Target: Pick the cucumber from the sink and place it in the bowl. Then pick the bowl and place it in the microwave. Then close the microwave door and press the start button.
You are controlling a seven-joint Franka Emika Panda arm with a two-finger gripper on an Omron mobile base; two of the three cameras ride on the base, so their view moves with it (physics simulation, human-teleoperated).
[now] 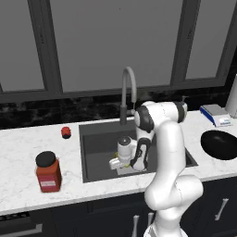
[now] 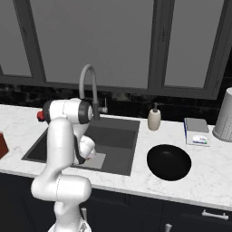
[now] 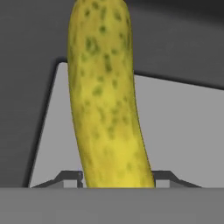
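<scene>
Cucumber (image 3: 107, 100) in sink (image 1: 95, 152) (on drain patch), between end effector (image 3: 117, 178) fingertips, grip unclear

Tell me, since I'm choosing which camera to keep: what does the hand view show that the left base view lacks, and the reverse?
Hand view: the speckled yellow-green cucumber close up, standing between the claw's fingertips over the pale drain patch.
Left base view: the faucet, red jar, small red fruit, black bowl and white arm.
Both: the dark sink basin.
</scene>
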